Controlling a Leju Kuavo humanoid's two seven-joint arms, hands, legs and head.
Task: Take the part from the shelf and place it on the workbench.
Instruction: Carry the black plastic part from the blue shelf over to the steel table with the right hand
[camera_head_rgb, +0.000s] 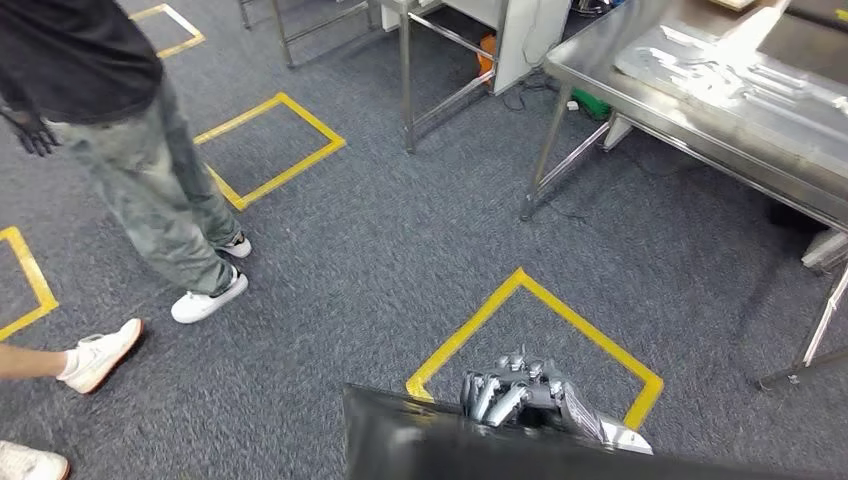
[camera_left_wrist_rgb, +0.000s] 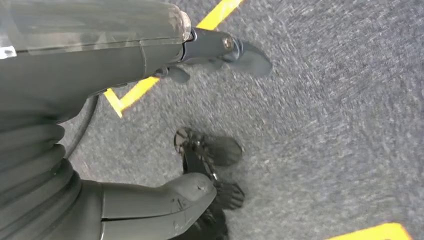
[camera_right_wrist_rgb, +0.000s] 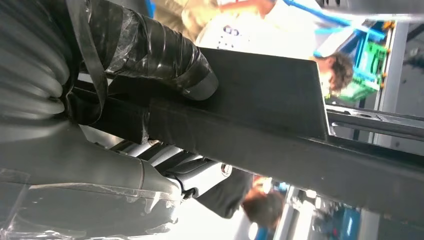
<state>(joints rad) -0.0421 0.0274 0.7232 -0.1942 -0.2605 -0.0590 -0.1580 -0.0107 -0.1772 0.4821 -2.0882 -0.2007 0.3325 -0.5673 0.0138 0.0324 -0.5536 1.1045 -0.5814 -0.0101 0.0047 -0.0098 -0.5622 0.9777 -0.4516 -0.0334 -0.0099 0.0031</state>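
The part (camera_head_rgb: 420, 440) is a dark flat panel at the bottom of the head view, held level in front of my body. My right hand (camera_head_rgb: 520, 395) grips it, fingers curled over its far edge. In the right wrist view the black panel (camera_right_wrist_rgb: 260, 90) runs across the picture with my right hand (camera_right_wrist_rgb: 100, 170) clamped around it. The steel workbench (camera_head_rgb: 640, 110) stands ahead to the right, some way off. My left hand (camera_left_wrist_rgb: 100, 75) hangs over the grey carpet with its fingers apart and nothing in it.
Metal pieces (camera_head_rgb: 720, 70) lie on the workbench top. A yellow tape square (camera_head_rgb: 535, 340) marks the carpet just ahead of the panel. A person (camera_head_rgb: 150, 170) stands at the left, and another person's shoe (camera_head_rgb: 100, 355) is nearer. The bench legs (camera_head_rgb: 545, 150) reach the floor.
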